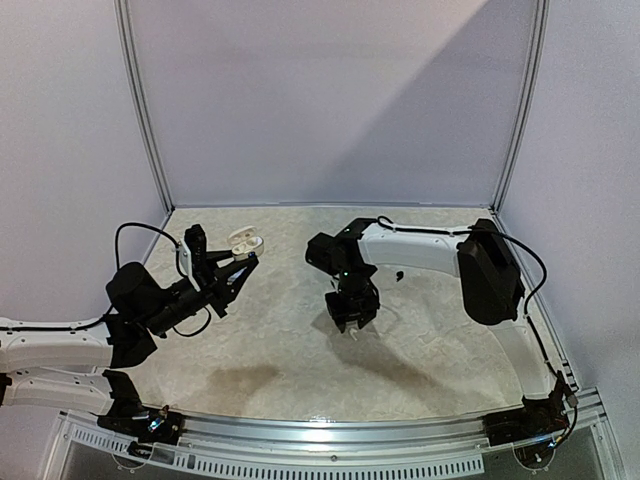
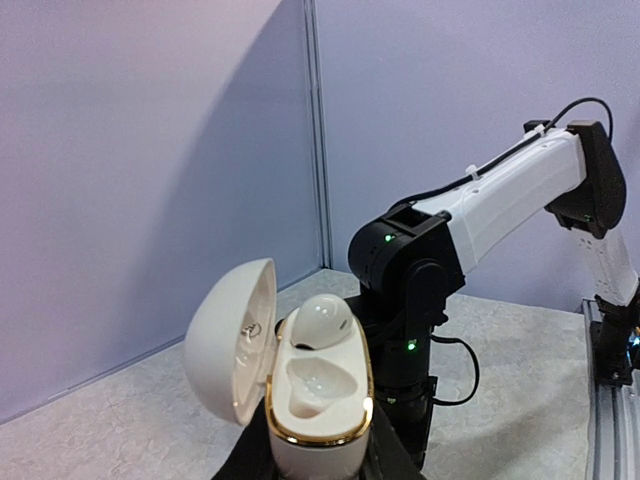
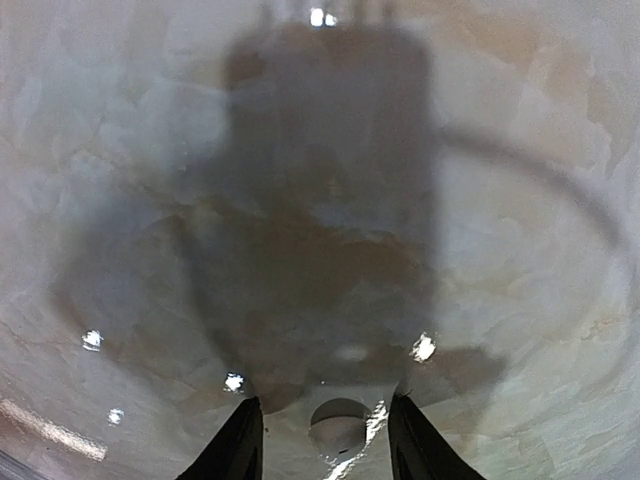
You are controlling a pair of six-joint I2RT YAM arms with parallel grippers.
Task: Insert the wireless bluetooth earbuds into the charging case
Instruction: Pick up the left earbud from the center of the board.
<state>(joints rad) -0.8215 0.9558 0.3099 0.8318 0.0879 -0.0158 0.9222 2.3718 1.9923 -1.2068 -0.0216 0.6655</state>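
Note:
My left gripper (image 1: 238, 262) is shut on a white pebble-like charging case (image 1: 245, 241) and holds it up off the table at the left. In the left wrist view the case (image 2: 312, 440) has a gold rim and its lid (image 2: 228, 340) stands open to the left. One white earbud (image 2: 320, 320) sits in the far socket, and the near socket (image 2: 315, 385) is empty. My right gripper (image 1: 350, 322) points down above the middle of the table. In the right wrist view a white earbud (image 3: 338, 435) sits between its fingers (image 3: 240, 445), resting on the tabletop.
The marbled tabletop (image 1: 300, 350) is enclosed by pale walls and metal posts (image 1: 145, 110). A metal rail (image 1: 330, 440) runs along the near edge. A small dark piece (image 1: 399, 273) lies under the right arm. The right arm's wrist (image 2: 410, 270) stands well to the right of the case.

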